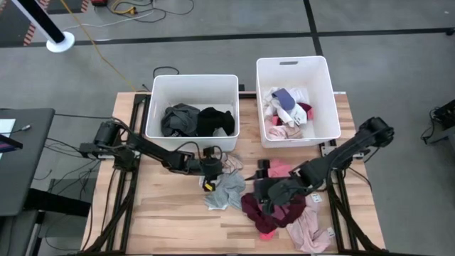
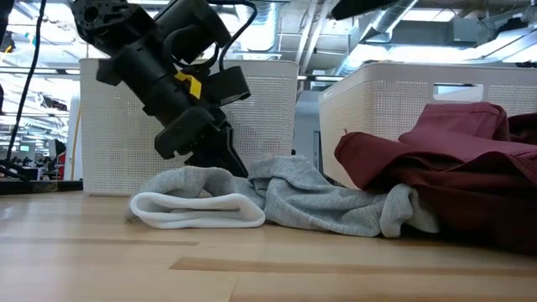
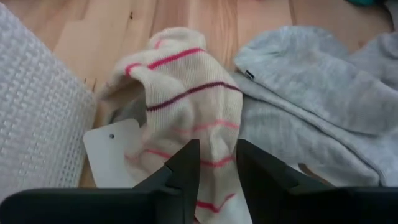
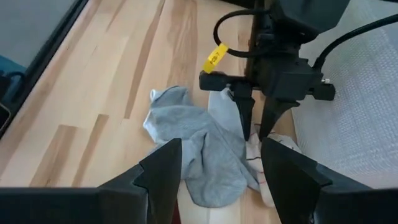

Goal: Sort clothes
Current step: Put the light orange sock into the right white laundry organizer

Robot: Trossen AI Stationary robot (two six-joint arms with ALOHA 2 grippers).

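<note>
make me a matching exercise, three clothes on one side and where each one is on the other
Things:
1. striped sock
2. black garment
3. maroon garment

Places:
A. inside the left bin
B. on the table under the right end effector
C. between the left end effector's fingers, beside the grey garment

Pairs: 1-C, 2-A, 3-B

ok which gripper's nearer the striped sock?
Left. The left gripper is down on the striped sock; the right gripper hovers apart, over the maroon garment.
</note>
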